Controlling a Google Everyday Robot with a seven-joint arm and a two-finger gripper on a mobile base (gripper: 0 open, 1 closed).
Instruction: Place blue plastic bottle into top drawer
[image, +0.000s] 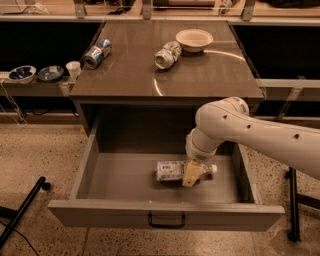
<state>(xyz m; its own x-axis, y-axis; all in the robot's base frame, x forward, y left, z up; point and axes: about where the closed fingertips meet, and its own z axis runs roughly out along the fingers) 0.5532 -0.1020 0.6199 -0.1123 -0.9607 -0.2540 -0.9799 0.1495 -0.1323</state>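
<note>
The blue plastic bottle (170, 170) lies on its side on the floor of the open top drawer (165, 215), with its white cap (213, 170) pointing right. My gripper (192, 173) reaches down into the drawer from the right and sits over the bottle's neck end, its yellowish tip in front of the bottle. The white arm (250, 132) hides the drawer's right rear corner. The drawer is pulled out wide, and its dark pull handle (166, 221) is at the centre of the front panel.
On the cabinet top lie a blue-and-silver soda can (97, 53), a silvery can (167, 54) and a white bowl (194, 39). A shelf at the left holds two small bowls (22, 73) and a cup (73, 69). A black stand leg (22, 210) crosses the floor at the left.
</note>
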